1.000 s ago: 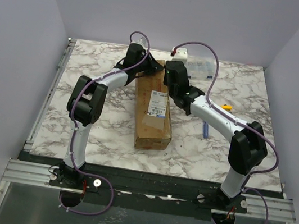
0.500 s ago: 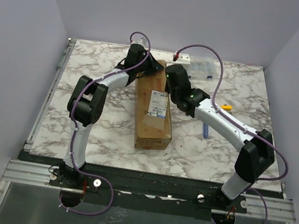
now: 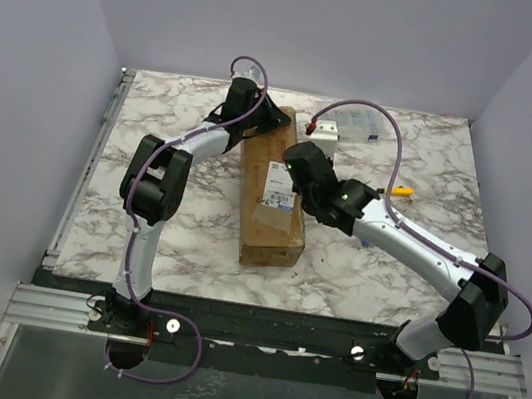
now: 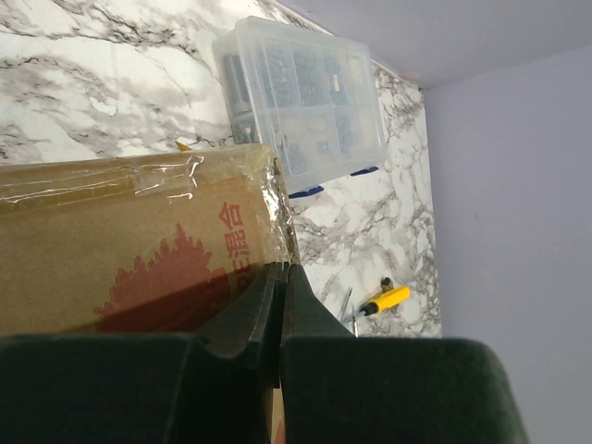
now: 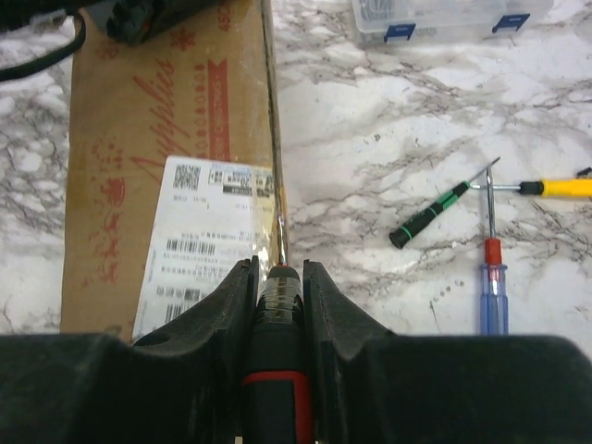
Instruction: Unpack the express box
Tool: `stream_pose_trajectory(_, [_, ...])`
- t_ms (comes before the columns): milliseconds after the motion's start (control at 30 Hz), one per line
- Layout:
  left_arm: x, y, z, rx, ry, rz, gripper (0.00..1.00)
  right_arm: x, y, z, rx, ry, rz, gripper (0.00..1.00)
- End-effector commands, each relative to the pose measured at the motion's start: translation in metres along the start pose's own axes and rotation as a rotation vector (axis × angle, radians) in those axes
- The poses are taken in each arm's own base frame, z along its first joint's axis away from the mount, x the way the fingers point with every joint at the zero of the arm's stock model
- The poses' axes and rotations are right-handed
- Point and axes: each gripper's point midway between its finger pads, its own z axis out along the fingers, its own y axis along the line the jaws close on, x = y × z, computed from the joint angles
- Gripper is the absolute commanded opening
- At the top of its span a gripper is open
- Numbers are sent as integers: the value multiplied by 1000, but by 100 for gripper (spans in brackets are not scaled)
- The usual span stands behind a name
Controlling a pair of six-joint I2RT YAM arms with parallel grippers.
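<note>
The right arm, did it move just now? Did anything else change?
Yes. The right gripper, shut on a black and red tool, slid along the express box toward the robot's bases, and its elbow swung out to the right. The left gripper stayed at the box's far end, and the box did not move.

1. Overhead view: bright, even, diffuse light from above. The marble table (image 3: 189, 238) carries only faint, soft shadows beneath the arms.
2. Left wrist view: glare streaks the tape (image 4: 157, 180) on the express box (image 4: 111, 259). The left gripper (image 4: 280, 270), near the lens, is dark and soft.
3. Right wrist view: the label (image 5: 208, 231) is sharp. The right gripper (image 5: 279, 268) and its black screwdriver (image 5: 279, 314) blur near the lens.
</note>
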Motion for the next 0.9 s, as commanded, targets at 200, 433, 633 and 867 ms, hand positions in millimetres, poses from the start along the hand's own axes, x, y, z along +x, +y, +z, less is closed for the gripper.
stream_pose_trajectory(200, [60,124,-1,-373,136,-26,0,78,-19,-66,41,204,-106,0])
stream_pose_trajectory(433, [60,128,0,-385,137,-15,0,102,-22,-100,41,248,-111,0])
stream_pose_trajectory(633, [60,129,0,-388,140,-11,0,125,-21,-126,36,285,-129,0])
stream_pose_trajectory(867, [60,124,1,-372,146,-3,0,137,-15,-160,36,289,-136,0])
